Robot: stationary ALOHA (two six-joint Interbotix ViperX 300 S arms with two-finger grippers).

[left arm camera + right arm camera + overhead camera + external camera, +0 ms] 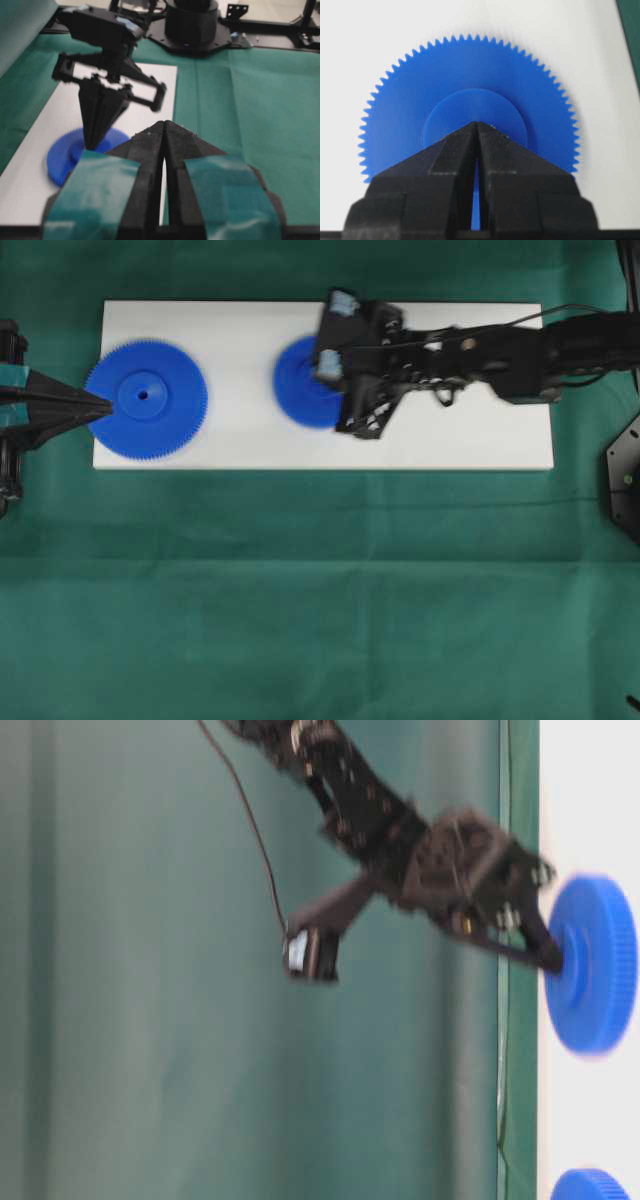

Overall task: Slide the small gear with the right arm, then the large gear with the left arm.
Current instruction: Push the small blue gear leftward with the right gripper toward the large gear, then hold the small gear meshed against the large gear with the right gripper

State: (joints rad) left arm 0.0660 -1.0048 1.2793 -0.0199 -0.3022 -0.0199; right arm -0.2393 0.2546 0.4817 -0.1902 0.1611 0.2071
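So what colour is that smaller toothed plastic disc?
Bright blue; the smaller toothed plastic disc shows best in the right wrist view.

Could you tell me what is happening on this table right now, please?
Two blue gears lie on a white board over green cloth. The right gripper, fingers shut together, has its tip planted on the hub of the small gear, in place to slide it; the blur suggests motion. The left gripper, also shut, points at the edge of the large gear at the board's other end; whether it touches is unclear.
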